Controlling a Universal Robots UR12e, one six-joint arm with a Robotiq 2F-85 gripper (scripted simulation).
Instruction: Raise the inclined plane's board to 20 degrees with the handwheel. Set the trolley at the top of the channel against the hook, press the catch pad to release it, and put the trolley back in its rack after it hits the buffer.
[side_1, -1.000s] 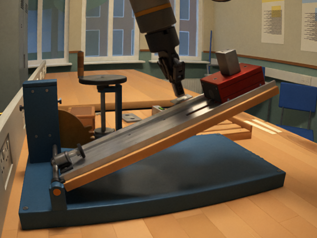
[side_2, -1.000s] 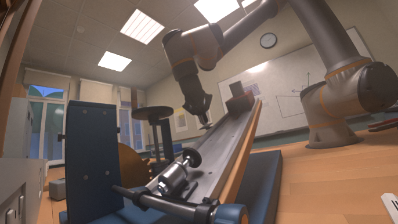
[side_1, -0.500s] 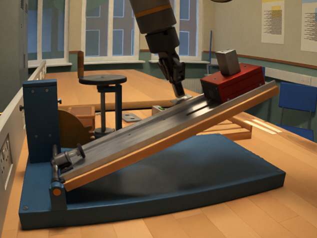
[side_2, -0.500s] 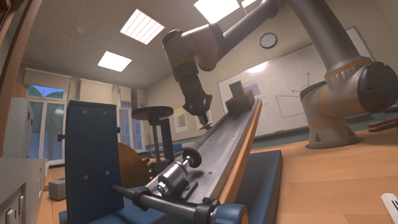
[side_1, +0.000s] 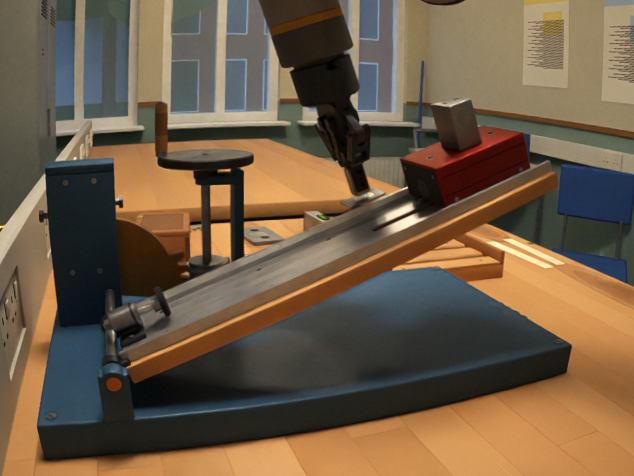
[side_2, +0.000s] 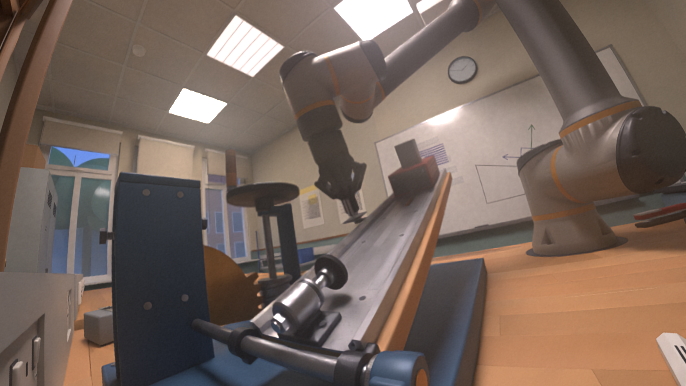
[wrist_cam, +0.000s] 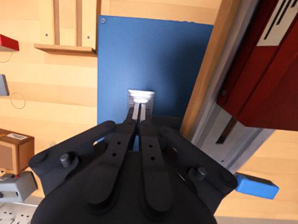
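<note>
A small grey metal catch pad (side_1: 364, 197) (side_2: 354, 217) (wrist_cam: 141, 98) juts from the far edge of the raised board, and my gripper (side_1: 360, 188) (side_2: 353, 210) (wrist_cam: 138, 109), closed and empty, points its fingertips down at it. The red trolley (side_1: 466, 163) (side_2: 415, 176) (wrist_cam: 262, 71) carrying a grey block (side_1: 455, 124) sits at the top of the metal channel (side_1: 307, 251), just uphill of the pad. The board is tilted up on its blue base (side_1: 328, 348). A rubber-tipped buffer (side_1: 137, 310) (side_2: 310, 292) stands at the channel's low end. The black handwheel (side_1: 205, 159) (side_2: 262, 193) stands behind the board.
The blue upright post (side_1: 82, 241) rises at the base's low end beside a brown toothed gear wheel. A wooden rack (side_1: 461, 256) (wrist_cam: 66, 28) lies on the bench beyond the board. A cardboard box (wrist_cam: 15, 150) and grey devices lie near the bench edge.
</note>
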